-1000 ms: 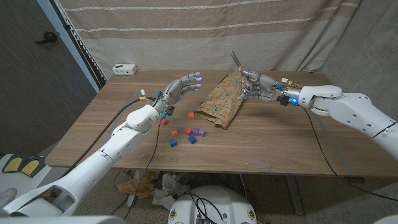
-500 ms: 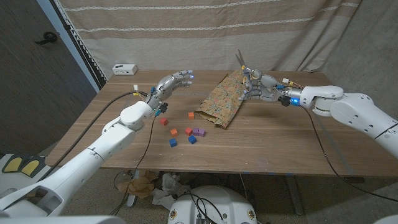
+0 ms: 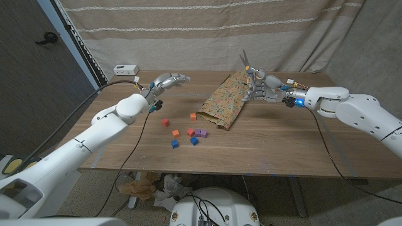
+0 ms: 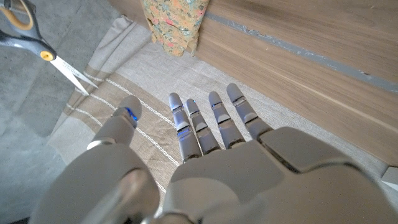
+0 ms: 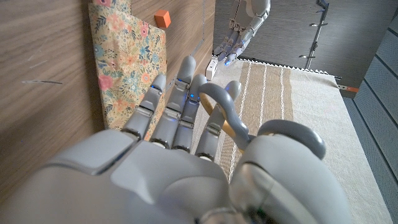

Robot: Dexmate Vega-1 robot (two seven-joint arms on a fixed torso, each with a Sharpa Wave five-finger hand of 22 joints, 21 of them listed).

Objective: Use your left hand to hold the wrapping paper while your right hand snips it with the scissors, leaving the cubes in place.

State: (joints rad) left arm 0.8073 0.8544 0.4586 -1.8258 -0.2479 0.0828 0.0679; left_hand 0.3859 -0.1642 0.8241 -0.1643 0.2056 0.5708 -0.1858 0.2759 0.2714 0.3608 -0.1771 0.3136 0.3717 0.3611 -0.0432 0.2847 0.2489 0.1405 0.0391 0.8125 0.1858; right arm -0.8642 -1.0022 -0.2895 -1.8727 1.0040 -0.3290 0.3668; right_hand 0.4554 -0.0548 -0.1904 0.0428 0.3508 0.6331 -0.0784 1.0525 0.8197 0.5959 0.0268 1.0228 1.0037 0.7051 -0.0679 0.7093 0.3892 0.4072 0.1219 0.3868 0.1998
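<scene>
The floral wrapping paper point(image 3: 223, 102) lies folded on the table's far middle, also seen in the left wrist view point(image 4: 175, 22) and the right wrist view point(image 5: 127, 57). My right hand point(image 3: 262, 87) hovers at the paper's far right corner and grips the scissors point(image 3: 244, 61), blades pointing up; its fingers pass through the grey handle loops point(image 5: 225, 113). My left hand point(image 3: 168, 80) floats with fingers spread, well left of the paper, holding nothing. Several small cubes point(image 3: 190, 132) in red, orange, blue and purple lie in front of the paper.
A white box point(image 3: 125, 69) sits at the table's far left corner. A striped curtain point(image 3: 207, 31) hangs behind the table. The orange cube point(image 5: 162, 18) lies just beyond the paper's edge in the right wrist view.
My left hand has swung left and toward the table's back, away from the paper. The right hand has stayed put, with the scissors tipping more upright.
</scene>
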